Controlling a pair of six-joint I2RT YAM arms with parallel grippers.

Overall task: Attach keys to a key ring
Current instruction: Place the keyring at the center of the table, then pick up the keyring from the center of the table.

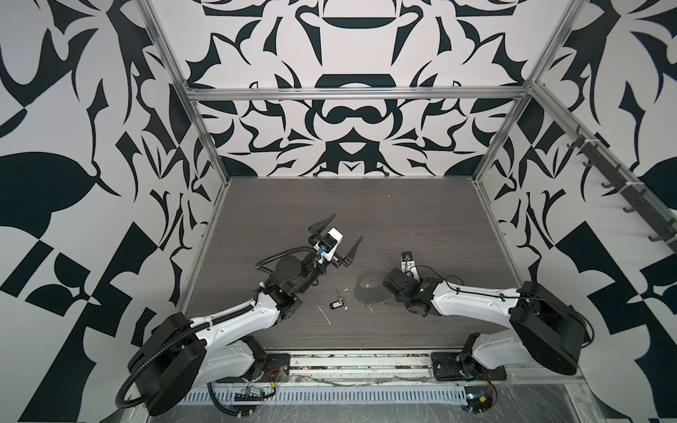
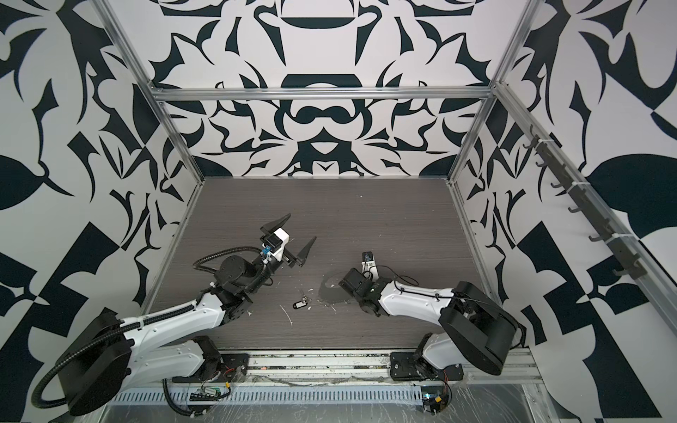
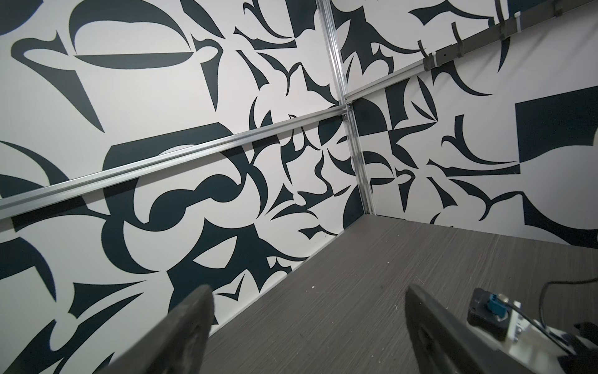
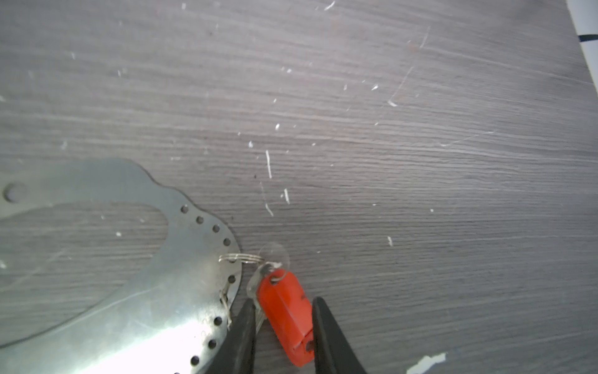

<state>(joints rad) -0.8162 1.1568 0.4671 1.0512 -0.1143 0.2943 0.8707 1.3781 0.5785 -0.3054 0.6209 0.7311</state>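
I'm hovering my right claw [image 4: 283, 299] low over the table [image 4: 388, 162]. Its jaws are standing partly apart, straddling the red tag [image 4: 286, 315] of one bunch of keys, and I'm not seeing them pinch it. That bunch is lying just beside the key ring [image 4: 181, 291]. Its little split ring [image 4: 241, 258] is looking threaded through one of the holes along the rim, so I'm judging this bunch hooked on.

The other bunch, the black-tagged keys [image 1: 337, 302], is lying flat on the bare wood near the ring's edge, between my two arms, showing in both top views. My left claw [image 1: 348, 226] is hanging up in the air, jaws spread wide, carrying nothing.

Now, the handling. The key ring is looking like thin, stiff, shiny sheet metal lying flat, so I'm expecting it to slide rather than lift. I'd be taking it by the rim, clear of the holes. The keys are looking light, hard and slippery, hanging loose on their small rings. The plastic tag is the thickest, least slippery part, so that's where I'm planning to take hold of the black bunch, letting its keys dangle.
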